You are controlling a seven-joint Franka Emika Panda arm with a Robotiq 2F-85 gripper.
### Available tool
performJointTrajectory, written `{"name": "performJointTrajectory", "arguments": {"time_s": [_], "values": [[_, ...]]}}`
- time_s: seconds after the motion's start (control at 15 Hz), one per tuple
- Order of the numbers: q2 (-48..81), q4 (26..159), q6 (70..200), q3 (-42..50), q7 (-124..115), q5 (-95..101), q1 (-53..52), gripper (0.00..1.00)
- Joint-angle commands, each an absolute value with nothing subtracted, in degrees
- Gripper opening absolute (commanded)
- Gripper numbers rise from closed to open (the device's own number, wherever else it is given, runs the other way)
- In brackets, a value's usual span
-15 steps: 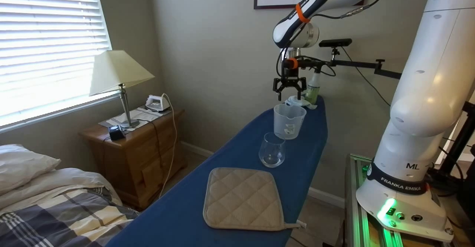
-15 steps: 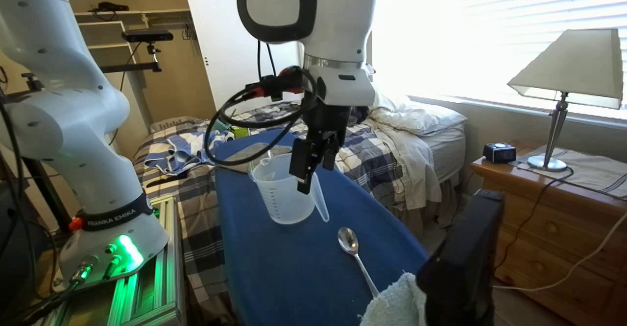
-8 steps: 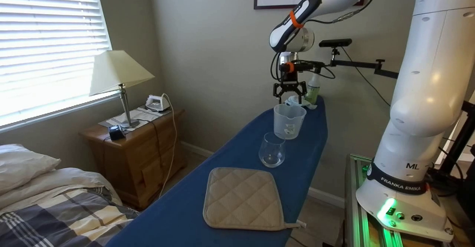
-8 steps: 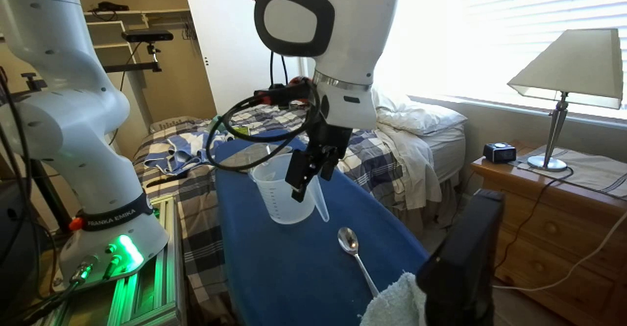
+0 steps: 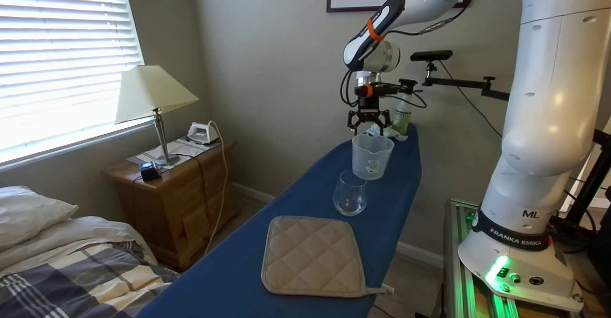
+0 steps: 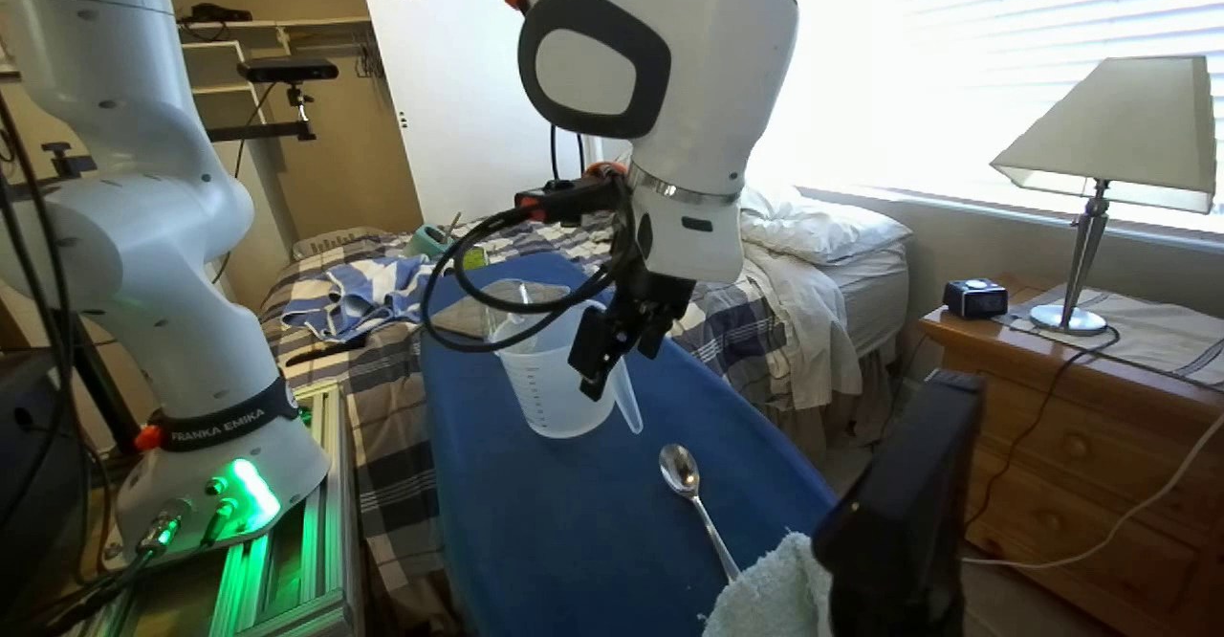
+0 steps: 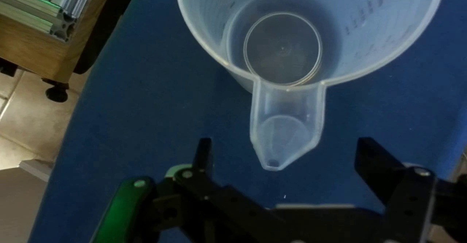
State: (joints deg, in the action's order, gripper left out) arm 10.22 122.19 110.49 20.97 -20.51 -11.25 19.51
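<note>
Rightward from the left edge of the blue worktop [image 7: 146, 108] in the wrist view, the gripper [image 7: 284, 144], fingers spread and empty, flanks the handle [image 7: 286, 122] of a measuring jug [image 7: 286, 46]: probably light, slightly springy plastic, best held there.

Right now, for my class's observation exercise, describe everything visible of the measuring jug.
The measuring jug looks like translucent, frosted plastic, with a round body, printed scale marks and a tapering handle. It stands upright on the blue ironing board, with nothing visible inside. In the wrist view, the open hand flanks the handle, with a gap on each side.
</note>
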Motion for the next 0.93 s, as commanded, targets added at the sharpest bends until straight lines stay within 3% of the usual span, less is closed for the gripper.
{"name": "performJointTrajectory", "arguments": {"time_s": [0.0, 0.13, 0.2, 0.4, 0.47, 0.53, 0.73, 0.87], "values": [[11.77, 119.93, 109.39, 20.81, -20.22, -14.69, 20.37, 0.98], [12.15, 119.51, 109.26, 20.87, -20.32, -15.43, 20.47, 0.93], [12.31, 119.37, 109.18, 20.88, -20.38, -15.77, 20.5, 0.84], [12.81, 118.92, 108.76, 20.86, -20.52, -16.27, 20.64, 0.81], [12.91, 118.86, 108.53, 20.85, -20.58, -16.41, 20.68, 0.88], [13.02, 118.8, 108.33, 20.84, -20.63, -16.55, 20.7, 0.87], [13.02, 118.96, 107.34, 20.82, -20.8, -16.75, 20.68, 1.0], [12.85, 119.17, 106.62, 20.76, -20.9, -17.2, 20.63, 0.96]]}}
